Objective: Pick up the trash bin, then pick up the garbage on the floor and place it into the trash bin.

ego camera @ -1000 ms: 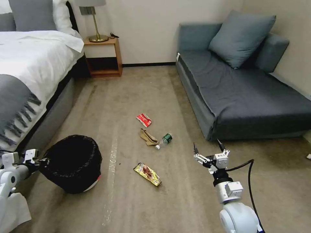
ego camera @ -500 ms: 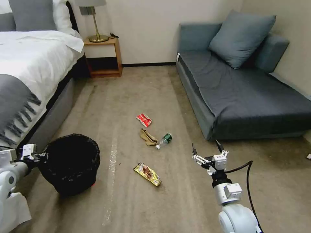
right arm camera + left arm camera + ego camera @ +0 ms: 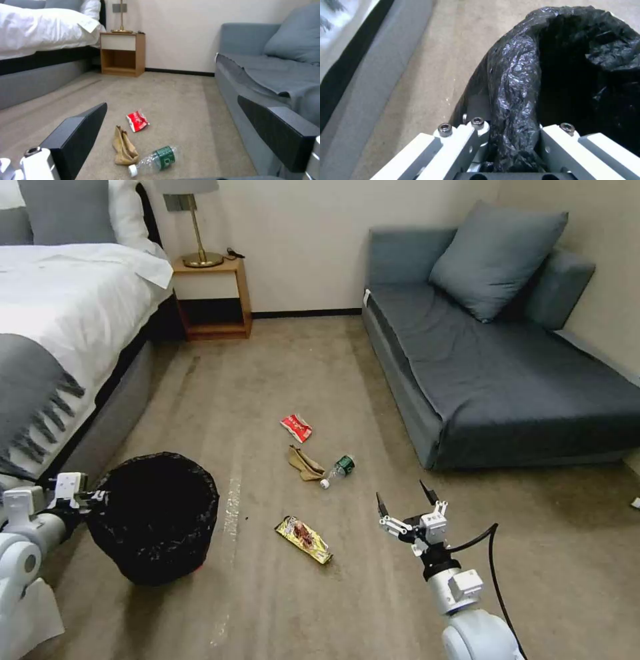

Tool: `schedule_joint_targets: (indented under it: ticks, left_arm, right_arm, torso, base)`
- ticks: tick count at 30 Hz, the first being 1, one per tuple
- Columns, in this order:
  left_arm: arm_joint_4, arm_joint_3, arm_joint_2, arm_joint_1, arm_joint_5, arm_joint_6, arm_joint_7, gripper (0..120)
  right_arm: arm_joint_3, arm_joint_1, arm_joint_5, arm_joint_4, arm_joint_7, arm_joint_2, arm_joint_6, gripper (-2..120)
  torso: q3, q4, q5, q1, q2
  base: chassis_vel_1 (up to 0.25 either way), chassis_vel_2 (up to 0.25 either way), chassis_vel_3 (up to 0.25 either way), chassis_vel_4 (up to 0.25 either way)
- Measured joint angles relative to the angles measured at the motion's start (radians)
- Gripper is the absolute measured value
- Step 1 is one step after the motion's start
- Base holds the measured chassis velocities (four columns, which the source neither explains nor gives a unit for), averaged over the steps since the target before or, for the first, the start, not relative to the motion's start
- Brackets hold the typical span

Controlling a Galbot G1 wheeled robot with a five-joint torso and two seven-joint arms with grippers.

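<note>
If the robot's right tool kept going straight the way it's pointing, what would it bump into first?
Probably the far wall, as the open right tool points nearly level, above the small green-labelled bottle on the carpet; the tan rag lies beside it. Depth is uncertain.

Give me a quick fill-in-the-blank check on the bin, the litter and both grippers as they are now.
1. The left gripper is shut on the rim of the ____.
2. The right gripper hangs above the floor with its fingers ____.
3. The rag lies between the red packet and the ____.
4. The litter nearest the bin is the gold ____.

Missing words: bin; open; bottle; wrapper
</note>
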Motion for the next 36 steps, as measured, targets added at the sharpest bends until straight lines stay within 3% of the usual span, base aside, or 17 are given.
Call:
schedule_joint_targets:
  ticks: [11, 16, 20, 21, 23, 26, 36]
  left_arm:
    - [0.013, -0.002, 0.018, -0.003, -0.010, 0.002, 0.001, 6]
    - [0.021, -0.001, 0.023, -0.004, -0.018, 0.002, 0.004, 6]
    - [0.025, -0.004, 0.026, -0.002, -0.019, 0.001, 0.008, 6]
    - [0.025, -0.004, 0.026, -0.002, -0.019, 0.001, 0.008, 6]
    - [0.024, -0.006, 0.028, 0.003, -0.019, 0.001, 0.009, 6]
    - [0.010, -0.010, 0.029, 0.017, -0.018, 0.004, 0.009, 6]
    - [-0.040, -0.051, 0.023, 0.087, -0.008, 0.013, 0.011, 6]
  right_arm:
    - [-0.026, 0.007, -0.008, -0.015, 0.000, -0.015, -0.027, 100]
    - [-0.105, 0.011, 0.000, -0.010, 0.001, -0.078, -0.127, 100]
    - [-0.242, 0.042, 0.056, -0.012, -0.045, -0.164, -0.297, 100]
    - [-0.242, 0.042, 0.056, -0.012, -0.045, -0.164, -0.297, 100]
    - [-0.319, 0.087, 0.082, -0.041, -0.078, -0.196, -0.407, 100]
    - [-0.428, 0.181, 0.115, -0.116, -0.107, -0.215, -0.501, 100]
    - [-0.595, 0.423, 0.172, -0.386, -0.131, -0.144, -0.554, 100]
  torso:
    - [0.000, 0.0000, -0.0003, 0.000, 0.000]
    - [0.000, -0.0007, -0.0003, 0.000, 0.000]
    - [0.000, -0.0002, -0.0003, 0.000, 0.000]
    - [0.000, -0.0002, -0.0003, 0.000, 0.000]
    - [0.000, 0.0002, -0.0001, 0.000, 0.000]
    - [0.000, -0.0002, -0.0001, 0.000, 0.000]
    - [0.000, -0.0001, -0.0002, 0.000, 0.000]
  base:
    - [-0.176, 0.178, 0.170, -0.183]
    - [-0.137, 0.133, 0.125, -0.131]
    - [-0.014, 0.022, 0.034, -0.021]
    - [0.000, 0.000, 0.000, 0.000]
    - [0.000, 0.000, 0.000, 0.000]
    - [0.000, 0.000, 0.000, 0.000]
    - [0.000, 0.000, 0.000, 0.000]
